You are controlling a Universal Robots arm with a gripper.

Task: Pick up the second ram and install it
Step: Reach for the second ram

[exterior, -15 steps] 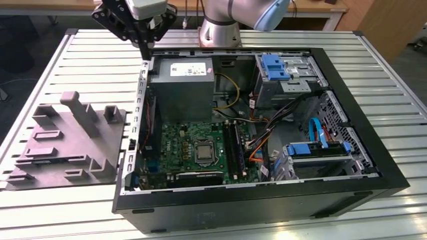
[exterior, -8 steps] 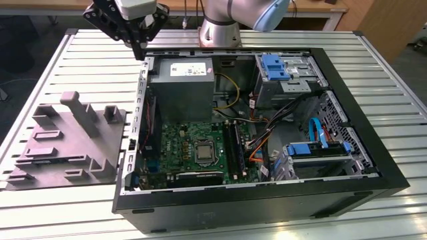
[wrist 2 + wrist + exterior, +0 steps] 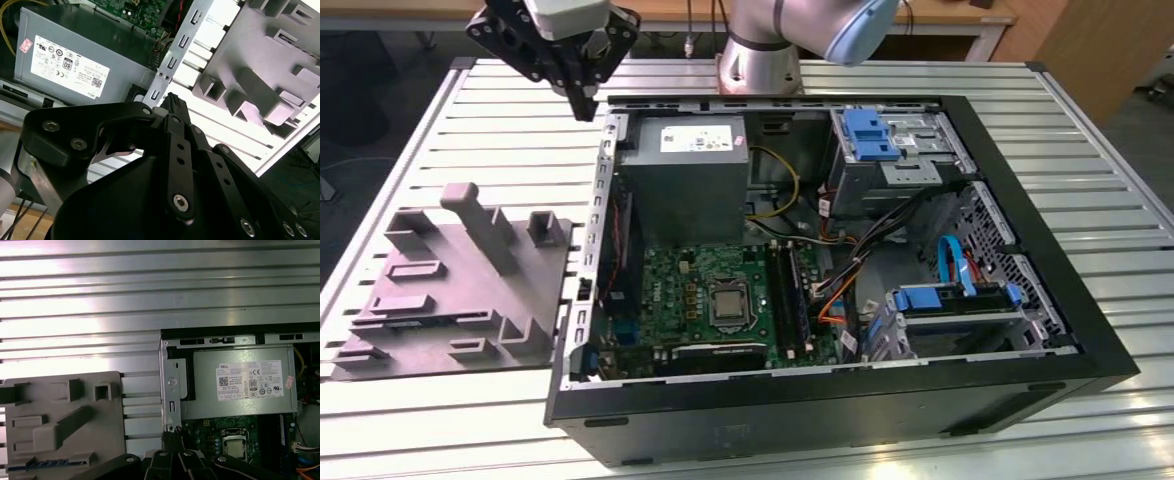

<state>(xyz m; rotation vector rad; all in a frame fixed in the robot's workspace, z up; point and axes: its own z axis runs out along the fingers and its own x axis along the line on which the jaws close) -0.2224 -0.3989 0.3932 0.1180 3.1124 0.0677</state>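
My black gripper (image 3: pixel 583 105) hangs above the table just outside the back left corner of the open computer case (image 3: pixel 987 130), seen from the exterior view. Its fingers meet at the tips with nothing between them, as the second wrist view (image 3: pixel 172 100) also shows. A grey moulded tray (image 3: pixel 454 290) lies to the exterior view's left of the case. In the first wrist view a thin dark strip with bluish glints (image 3: pixel 45 463), which looks like the second ram, lies in a groove of the tray (image 3: pixel 100 440). Long black memory slots (image 3: pixel 783 290) run beside the processor socket (image 3: pixel 724 305).
The grey power supply (image 3: pixel 683 170) fills the case's back left. Blue drive brackets (image 3: pixel 870 135) and loose cables (image 3: pixel 854 260) sit on the exterior view's right inside the case. The slatted metal table (image 3: pixel 854 75) lies all around, and the arm's base (image 3: pixel 761 60) stands behind the case.
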